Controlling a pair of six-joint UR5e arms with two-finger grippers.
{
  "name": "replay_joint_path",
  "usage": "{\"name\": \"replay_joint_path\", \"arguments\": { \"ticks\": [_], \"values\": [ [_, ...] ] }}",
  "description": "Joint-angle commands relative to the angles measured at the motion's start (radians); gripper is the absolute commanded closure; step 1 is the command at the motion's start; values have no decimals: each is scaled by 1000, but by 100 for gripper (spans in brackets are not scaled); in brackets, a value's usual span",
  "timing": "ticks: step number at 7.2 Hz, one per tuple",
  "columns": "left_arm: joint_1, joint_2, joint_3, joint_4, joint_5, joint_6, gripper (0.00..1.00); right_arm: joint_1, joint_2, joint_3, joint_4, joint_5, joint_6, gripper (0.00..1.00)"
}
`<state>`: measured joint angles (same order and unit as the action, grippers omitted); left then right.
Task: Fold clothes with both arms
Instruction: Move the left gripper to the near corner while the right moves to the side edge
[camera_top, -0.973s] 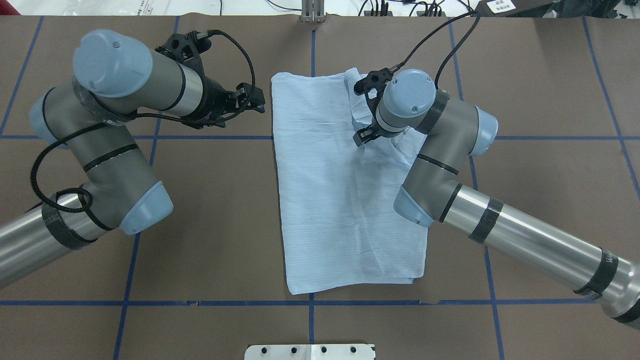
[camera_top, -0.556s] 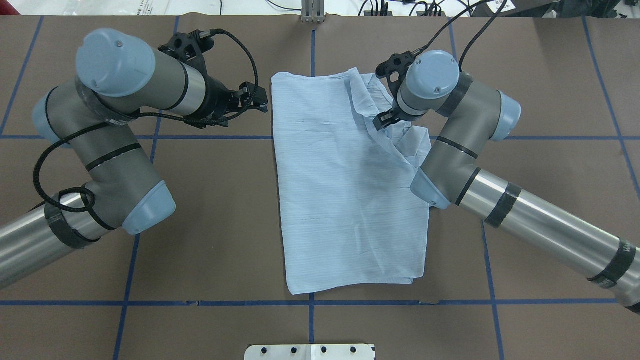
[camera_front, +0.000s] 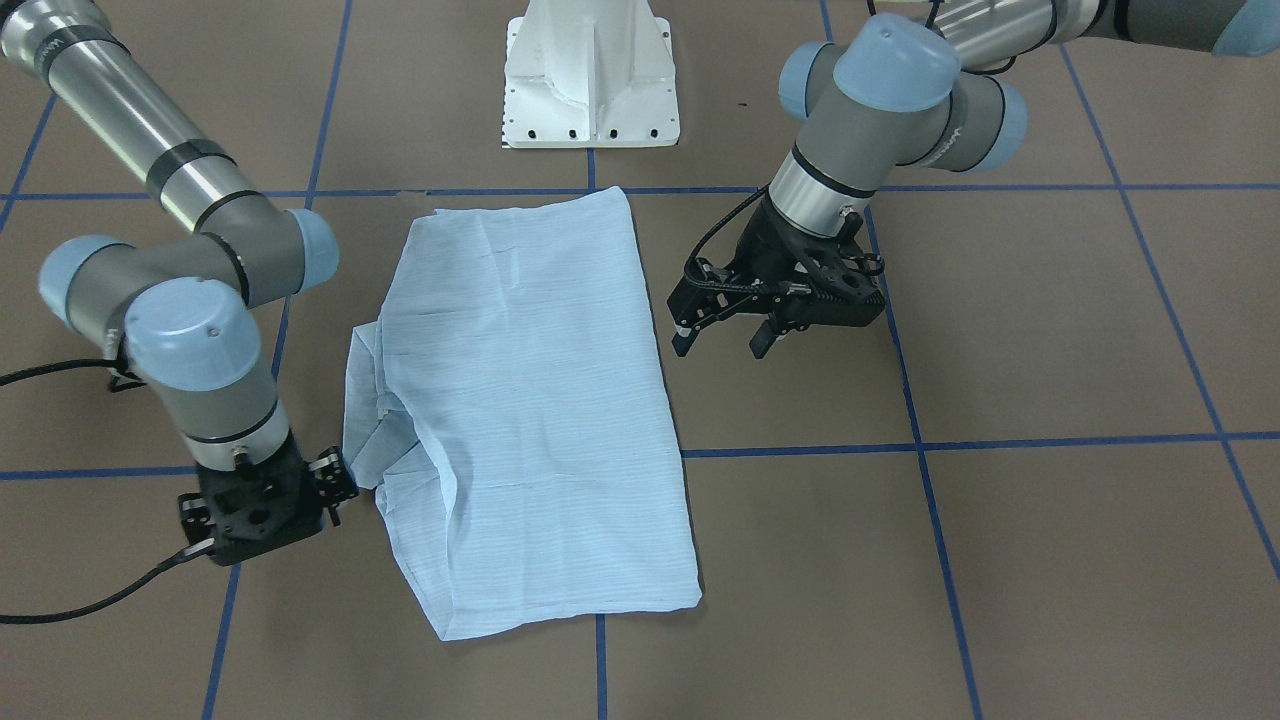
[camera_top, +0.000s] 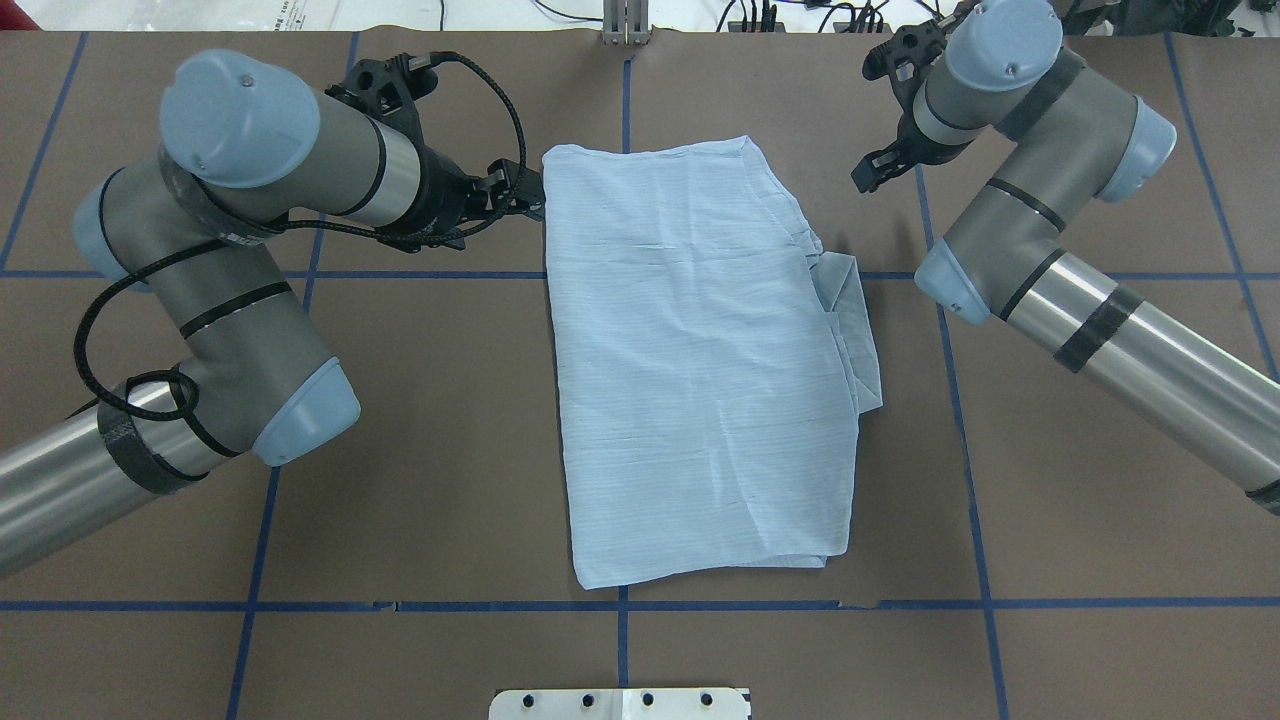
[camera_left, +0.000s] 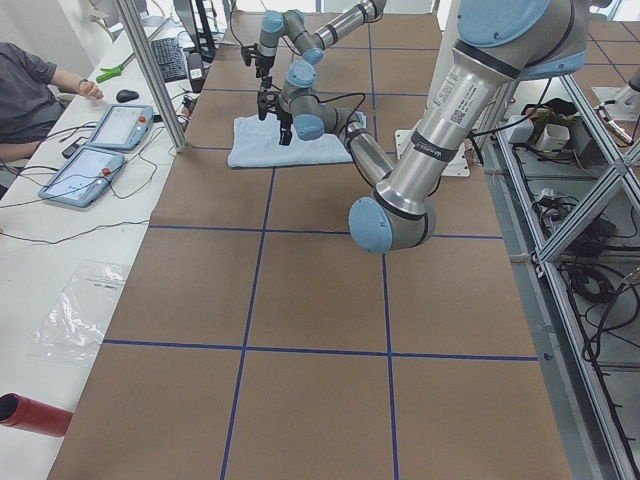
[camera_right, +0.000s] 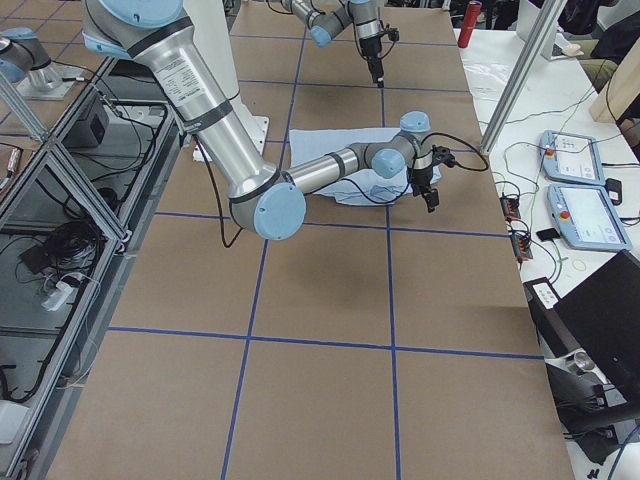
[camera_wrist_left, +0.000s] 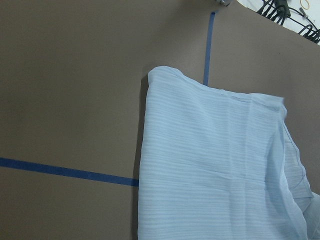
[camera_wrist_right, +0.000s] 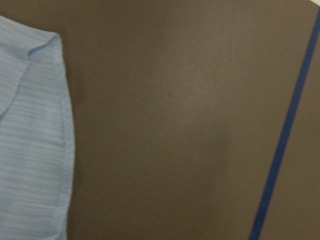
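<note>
Thin light-blue striped shirt (camera_top: 700, 370) lies flat mid brown bench (camera_top: 1050, 450), folded into a long rectangle, long axis running away from the robot. Left hand (camera_front: 722, 338) is spread and empty, just beside the far left corner, so it's nearer. Right hand (camera_top: 878, 170) sits clear of the far right corner; can't tell if it's spread or pressed together.

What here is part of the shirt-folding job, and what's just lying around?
Job: thin light-blue striped shirt; left arm's black claw; right arm's black claw.
Lying about: white metal pedestal base; red cylinder; clear plastic bag.
</note>
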<state>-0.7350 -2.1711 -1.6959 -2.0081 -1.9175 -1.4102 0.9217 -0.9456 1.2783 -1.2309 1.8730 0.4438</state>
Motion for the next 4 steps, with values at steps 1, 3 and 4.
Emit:
{"name": "replay_joint_path", "arguments": {
  "ticks": [1,3,4],
  "values": [
    [-1,1,1,2,0,4,0,-7,18,34,2,32,57,0],
    [-1,10,-11,3,-2,4,0,-32,-51,167,-5,141,117,0],
    [17,10,-31,8,-14,-6,0,-41,-135,282,-10,152,188,0]
  ]
}}
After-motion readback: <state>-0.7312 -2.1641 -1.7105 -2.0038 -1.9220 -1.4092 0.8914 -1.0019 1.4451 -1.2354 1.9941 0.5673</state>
